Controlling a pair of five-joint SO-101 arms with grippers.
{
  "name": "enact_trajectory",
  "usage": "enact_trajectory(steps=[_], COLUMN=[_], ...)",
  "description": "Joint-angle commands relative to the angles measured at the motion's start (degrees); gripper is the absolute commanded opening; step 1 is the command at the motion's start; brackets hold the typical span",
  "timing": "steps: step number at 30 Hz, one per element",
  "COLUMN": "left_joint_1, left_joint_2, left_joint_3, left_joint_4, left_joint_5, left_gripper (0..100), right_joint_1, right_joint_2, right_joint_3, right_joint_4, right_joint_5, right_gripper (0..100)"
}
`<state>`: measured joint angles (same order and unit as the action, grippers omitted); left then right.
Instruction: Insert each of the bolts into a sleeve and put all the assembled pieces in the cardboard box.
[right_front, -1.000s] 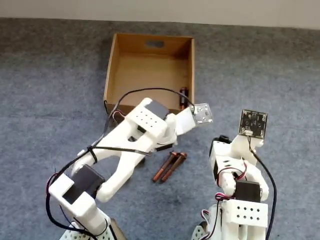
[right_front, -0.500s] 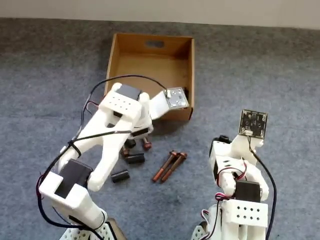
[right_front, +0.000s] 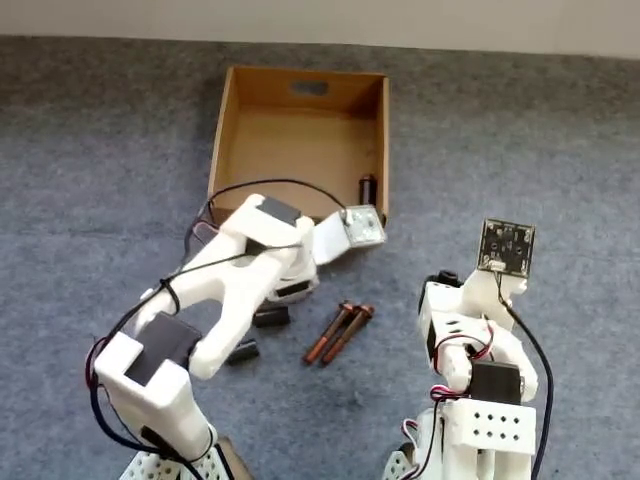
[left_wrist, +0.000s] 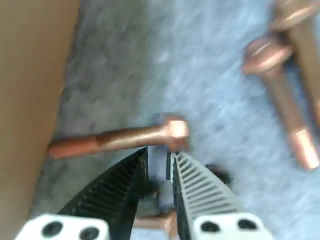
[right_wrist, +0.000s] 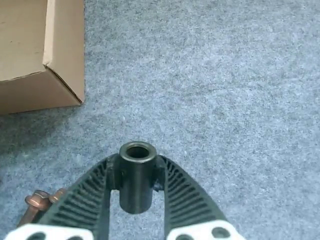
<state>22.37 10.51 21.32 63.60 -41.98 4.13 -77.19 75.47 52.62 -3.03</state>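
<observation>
Beside the front wall of the cardboard box (right_front: 222, 130), the left fingers (left_wrist: 141, 161) point down at the grey tabletop (right_front: 90, 150), parted only by a narrow slit and holding nothing. Just past their tips a bolt (left_wrist: 115, 139) lies crosswise, its head straight ahead of the slit and its shank running toward the box wall; whether it touches the tips cannot be told. Back from these fingers, beside the left arm, two loose sleeves (right_front: 270, 317) lie on the tabletop. Beyond the fingers, inside the box against its right wall, sits a dark assembled piece (right_front: 367, 188). To the right of the left fingers, between the two arms, a pair of bolts (right_front: 340, 333) lies side by side, touching. Farther right, the right fingers (right_wrist: 109, 174) are clamped on a black sleeve (right_wrist: 136, 189), held with its open bore facing the wrist camera, the box corner ahead and well apart.
</observation>
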Motion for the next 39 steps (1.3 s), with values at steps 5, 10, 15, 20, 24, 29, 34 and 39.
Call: enact_trajectory(steps=[5, 10, 15, 20, 24, 29, 34, 39], left_joint_1=[9.01, 7.78, 4.18, 1.71, 2.42, 2.42, 2.68, 3.3], left_joint_2=[0.13, -0.84, -2.59, -2.33, 0.57, 4.26, 7.08, 11.21], left_joint_3=[-4.09, -7.16, -12.53, -14.64, -13.67, -13.76, -15.87, -21.32], left_joint_4=[-4.31, -3.69, 4.13, 5.45, 5.8, 5.36, 3.6, 3.87], left_joint_5=[6.07, 8.7, 7.12, 3.43, -0.53, -3.25, -5.01, -5.1], left_gripper=[9, 9, 9, 9, 13, 17, 16, 16], right_joint_1=[0.4, 0.4, 0.4, 0.4, 0.4, 0.4, 0.4, 0.4], right_joint_2=[-0.84, -0.84, -0.84, -0.84, -0.84, -0.84, -0.84, -0.84], right_joint_3=[-0.4, -0.4, -0.4, -0.4, -0.4, -0.4, -0.4, -0.4], right_joint_4=[0.31, 0.31, 0.31, 0.31, 0.31, 0.31, 0.31, 0.31], right_joint_5=[-0.18, -0.18, -0.18, -0.18, -0.18, -0.18, -0.18, -0.18], right_gripper=[0.5, 0.5, 0.5, 0.5, 0.5, 0.5, 0.5, 0.5])
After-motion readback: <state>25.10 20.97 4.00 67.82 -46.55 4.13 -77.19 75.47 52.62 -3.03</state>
